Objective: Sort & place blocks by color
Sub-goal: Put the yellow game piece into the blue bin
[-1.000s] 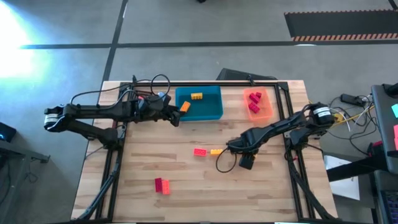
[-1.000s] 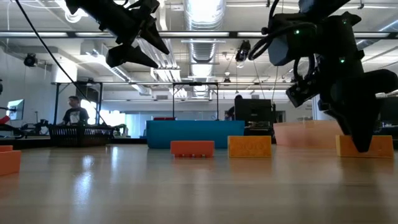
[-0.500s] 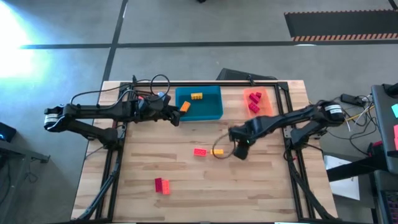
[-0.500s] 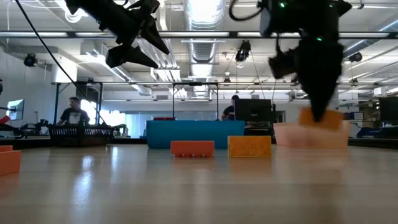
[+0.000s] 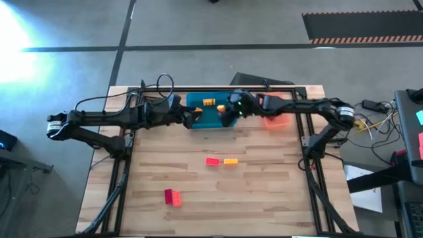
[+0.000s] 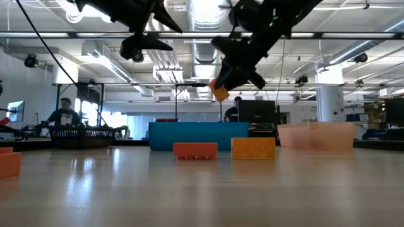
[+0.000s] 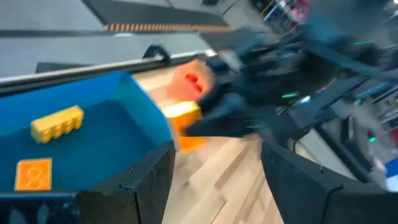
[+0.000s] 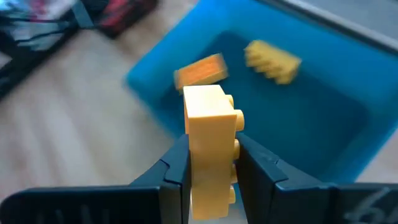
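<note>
Sorting about half done: yellow-orange bricks collecting in the blue tray, red ones in the orange tray.

On the wooden desk [image 5: 264, 198], a red-and-pink brick pair [image 5: 172, 196], a red brick [image 5: 212, 161] and an orange brick [image 5: 230, 160] remain loose. The left gripper [image 5: 190, 118] hangs spread at the blue plastic tray [image 5: 228, 121], which holds two bricks; the right gripper [image 8: 208, 155] pinches a yellow studded brick [image 8: 210, 148] above it.

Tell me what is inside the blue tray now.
The blue tray holds a yellow block and an orange block. The right tool holds another yellow block above it, and from above the arms hide part of the tray floor.
</note>
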Robot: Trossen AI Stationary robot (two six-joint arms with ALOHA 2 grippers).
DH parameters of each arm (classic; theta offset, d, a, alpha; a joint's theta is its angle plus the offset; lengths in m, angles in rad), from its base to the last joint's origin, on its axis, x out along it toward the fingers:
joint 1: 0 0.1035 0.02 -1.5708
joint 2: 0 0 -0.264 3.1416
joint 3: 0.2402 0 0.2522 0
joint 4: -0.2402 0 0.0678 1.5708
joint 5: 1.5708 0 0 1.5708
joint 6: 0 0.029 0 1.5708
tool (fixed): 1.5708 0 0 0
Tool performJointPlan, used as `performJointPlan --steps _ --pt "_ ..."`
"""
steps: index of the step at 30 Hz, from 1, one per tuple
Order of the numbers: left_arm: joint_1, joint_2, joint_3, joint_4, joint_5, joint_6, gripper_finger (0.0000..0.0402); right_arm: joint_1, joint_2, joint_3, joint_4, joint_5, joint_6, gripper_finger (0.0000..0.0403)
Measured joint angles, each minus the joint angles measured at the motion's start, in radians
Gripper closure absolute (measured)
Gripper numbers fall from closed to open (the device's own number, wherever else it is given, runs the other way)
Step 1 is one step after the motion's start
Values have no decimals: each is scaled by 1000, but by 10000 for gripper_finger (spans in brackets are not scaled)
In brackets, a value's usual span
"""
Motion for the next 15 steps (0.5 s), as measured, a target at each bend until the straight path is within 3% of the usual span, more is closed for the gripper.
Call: performJointPlan --steps 5,11,15 --pt "0 0 0 34 -4 -4 178 -83 128 88 -31 21 -26 323" --pt "0 0 0 32 -4 -34 178 -125 219 203 -113 21 -48 238" --pt "0 0 0 32 -1 -53 178 -126 244 252 -153 21 -91 217"
